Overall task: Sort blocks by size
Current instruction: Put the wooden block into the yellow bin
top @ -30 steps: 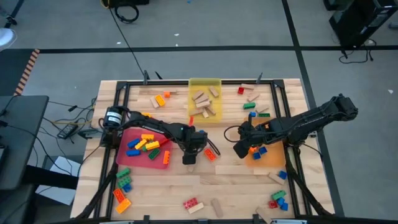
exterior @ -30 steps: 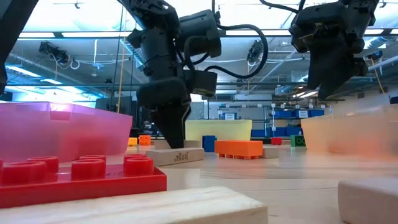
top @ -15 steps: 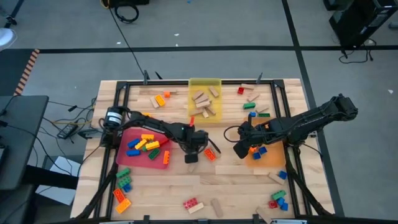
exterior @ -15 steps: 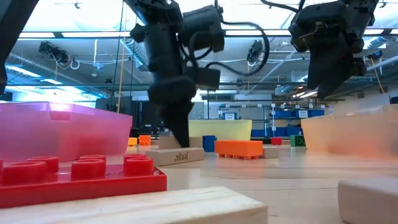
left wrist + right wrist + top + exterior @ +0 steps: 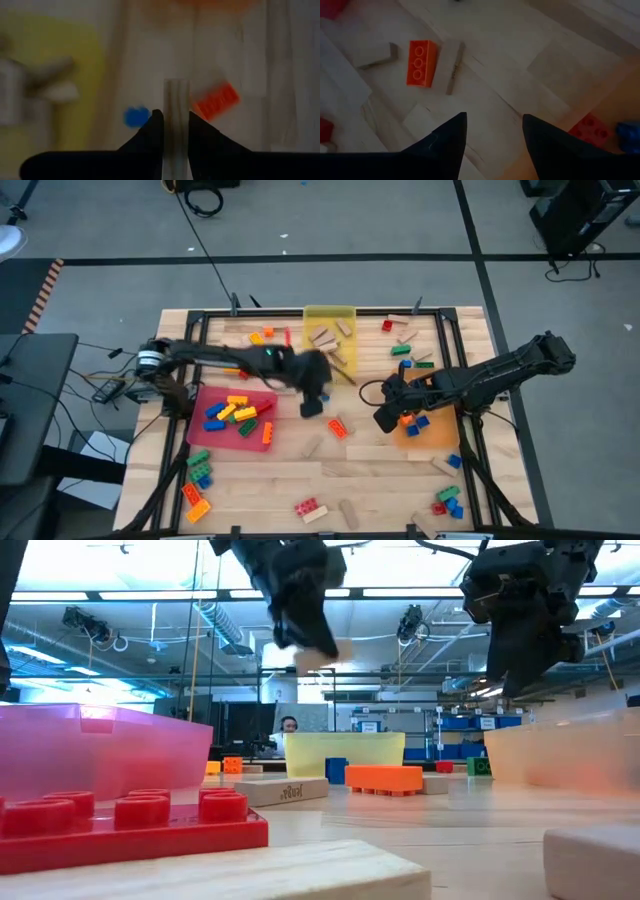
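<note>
I am holding a tan wooden block (image 5: pixel 176 107) in the left gripper (image 5: pixel 174 125), with the two fingers closed flat on its long sides. The gripper is hanging above the middle of the table (image 5: pixel 400 480), near the yellow tray (image 5: pixel 329 314) at the far edge, where other wooden pieces are lying. The block is plain, stiff and surely light, so it is not needing much force. But the smooth wood can slip or turn between the pads, and I judge the grip near its middle is the safest one.

The right gripper (image 5: pixel 492 132) is waiting over the near-left edge of the orange tray (image 5: pixel 432 435) on the right side. Its fingers are standing apart and I am seeing nothing between them.

Many studded bricks are lying around: several in the red tray (image 5: pixel 262 398) on the left, an orange brick (image 5: pixel 338 428) in the middle, more at the near corners. These are hard and light also. I would take them across the flat sides, not on the studs.
</note>
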Available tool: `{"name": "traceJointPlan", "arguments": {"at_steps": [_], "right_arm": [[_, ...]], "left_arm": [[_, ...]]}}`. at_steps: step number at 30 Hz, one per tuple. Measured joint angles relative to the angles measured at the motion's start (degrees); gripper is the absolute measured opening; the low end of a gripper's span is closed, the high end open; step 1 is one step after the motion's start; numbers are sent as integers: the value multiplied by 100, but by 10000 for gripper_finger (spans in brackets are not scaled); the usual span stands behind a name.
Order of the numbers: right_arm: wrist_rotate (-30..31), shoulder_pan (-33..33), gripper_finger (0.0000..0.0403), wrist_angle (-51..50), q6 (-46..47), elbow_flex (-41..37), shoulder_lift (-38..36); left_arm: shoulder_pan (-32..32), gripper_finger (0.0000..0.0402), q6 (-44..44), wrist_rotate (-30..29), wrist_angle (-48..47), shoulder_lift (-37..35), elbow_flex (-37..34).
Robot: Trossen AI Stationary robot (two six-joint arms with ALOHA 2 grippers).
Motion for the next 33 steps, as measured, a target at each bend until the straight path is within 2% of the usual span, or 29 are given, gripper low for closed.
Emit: {"name": "traceJointPlan", "arguments": {"at_steps": [5,13,25,31,33], "right_arm": [[20,-91,207,59,255,0,-2],[31,-208,204,128,830,0,-2],[297,-244,197,206,1645,0,-2],[304,-244,197,202,1902,0,-2],[317,-252,195,198,1975,0,-2]], "left_arm": [[691,60,305,-5,221,-170,222],[1661,61,721,796,607,400,366],[2604,64,856,809,1183,1428,366],[2866,86,1065,1006,1505,1556,366],[2892,89,1125,892,1593,1556,366]]}}
